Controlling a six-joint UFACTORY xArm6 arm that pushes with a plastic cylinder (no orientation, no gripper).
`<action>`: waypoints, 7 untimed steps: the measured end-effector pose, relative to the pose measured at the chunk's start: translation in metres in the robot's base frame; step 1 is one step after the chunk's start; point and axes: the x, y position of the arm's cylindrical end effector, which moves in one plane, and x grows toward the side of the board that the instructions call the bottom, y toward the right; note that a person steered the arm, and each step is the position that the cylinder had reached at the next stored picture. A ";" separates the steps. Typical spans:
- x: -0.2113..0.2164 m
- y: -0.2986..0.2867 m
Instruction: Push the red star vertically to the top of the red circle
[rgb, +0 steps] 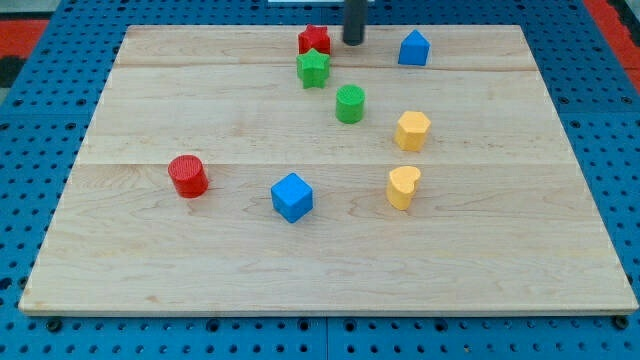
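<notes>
My tip (353, 42) is seen at the far edge of the board (500, 250), just right of the red star (314, 40), holding nothing; contact cannot be told. The green star (313, 68) is touched by the red star's near side. The red circle (187, 176) is found well apart, near left.

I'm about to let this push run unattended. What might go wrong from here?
The red star touches the green star, so a push by my tip, now at its right, may drag both. It also sits near the board's top edge and could slide off. The red circle is far away.
</notes>
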 end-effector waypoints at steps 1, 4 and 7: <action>0.000 -0.046; 0.015 -0.107; 0.030 -0.138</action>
